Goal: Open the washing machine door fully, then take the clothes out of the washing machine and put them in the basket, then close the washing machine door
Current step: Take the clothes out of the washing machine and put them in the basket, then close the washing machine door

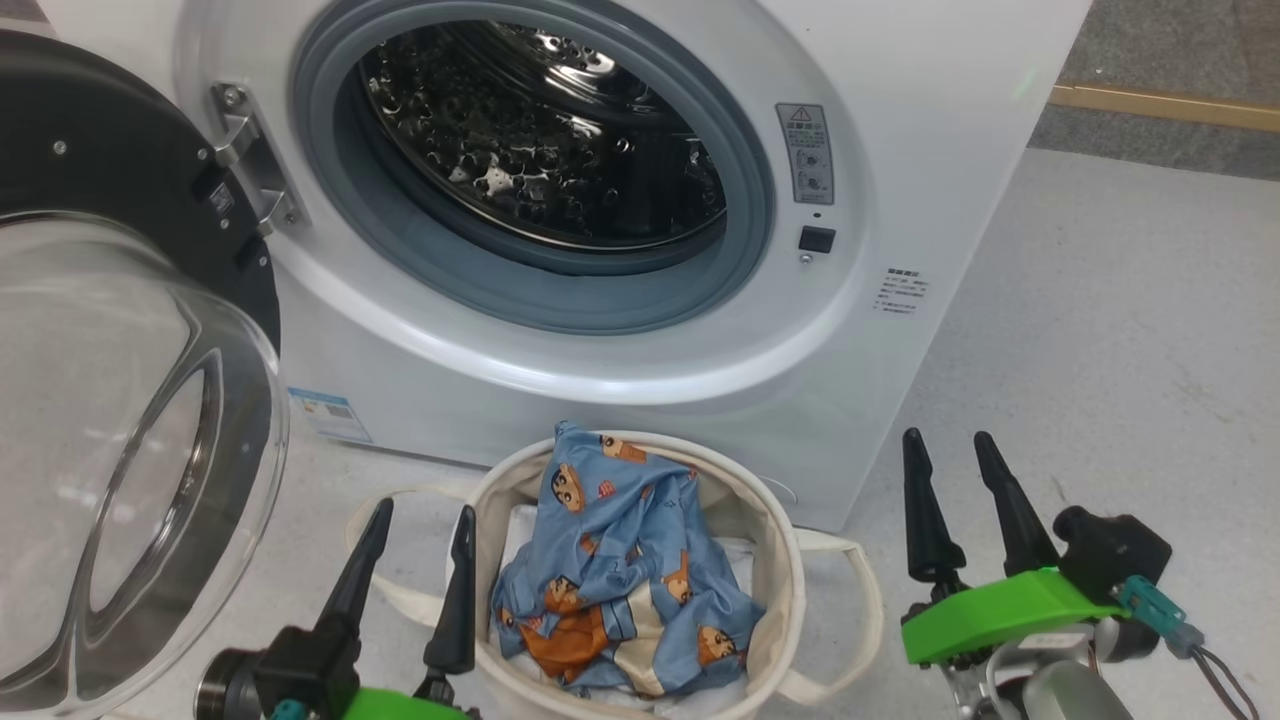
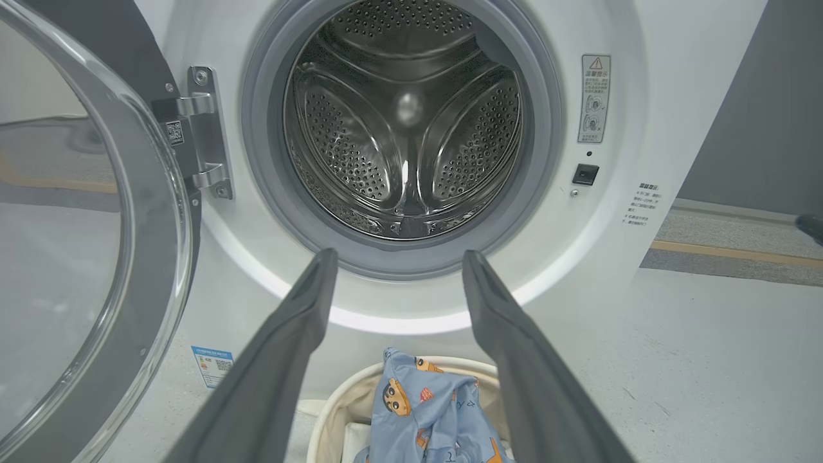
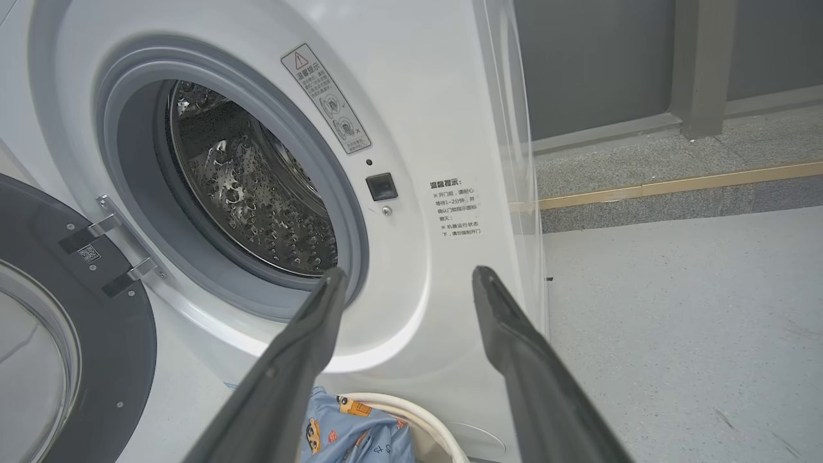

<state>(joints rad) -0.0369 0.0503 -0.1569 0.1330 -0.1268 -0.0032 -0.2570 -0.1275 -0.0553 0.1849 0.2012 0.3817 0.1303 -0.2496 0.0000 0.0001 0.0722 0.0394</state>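
Both open, empty: left tool (image 1: 425, 507), right tool (image 1: 948, 436). Between them basket (image 1: 790, 560) holding clothes (image 1: 620, 560); door (image 1: 130, 450) wide open left of left tool.

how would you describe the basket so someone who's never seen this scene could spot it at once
Start at the big white front-loading washing machine. On the grey floor right in front of it stands a round cream canvas basket with loop handles. It alone holds light blue fabric clothes printed with orange-brown cartoon figures.
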